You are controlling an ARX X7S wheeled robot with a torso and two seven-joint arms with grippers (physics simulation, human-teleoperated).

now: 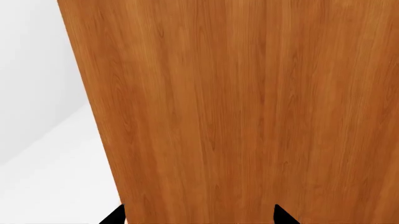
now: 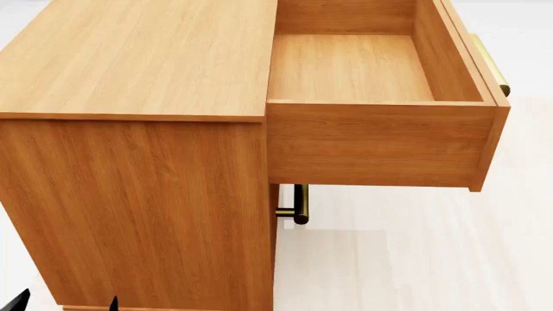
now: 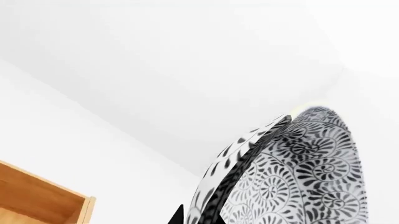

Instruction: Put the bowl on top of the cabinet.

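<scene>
Left wrist view first: the frame is filled almost edge to edge by a wood-grain side panel of the cabinet (image 1: 249,107), orange-brown, grain running lengthwise. Two dark fingertips of the left gripper (image 1: 198,215) poke in at the edge, one fingertip (image 1: 114,216) over the panel's border and the other well apart from it, so the jaws stand spread wide with nothing between them. White floor (image 1: 44,177) and wall show past the panel.

Head view now: the cabinet's flat top (image 2: 138,55) sits at the left and far part of the picture, bare wood. Its top drawer (image 2: 380,97) is pulled out to the right, open, its inside showing plain boards. A brass bar handle (image 2: 490,63) runs along the drawer's front at the far right, and a second brass handle (image 2: 298,206) shows lower down, under the drawer. The left gripper's dark tips peek in at the near left corner, beside the cabinet's side. The bowl does not show here.

Right wrist view: there is the bowl (image 3: 299,177), white with dense dark swirling leaf patterns, tilted steeply on edge close to the camera. A dark fingertip (image 3: 177,216) of the right gripper (image 3: 203,217) sits against its rim; the jaws look clamped on that rim. A corner of the cabinet shows well apart from it.
</scene>
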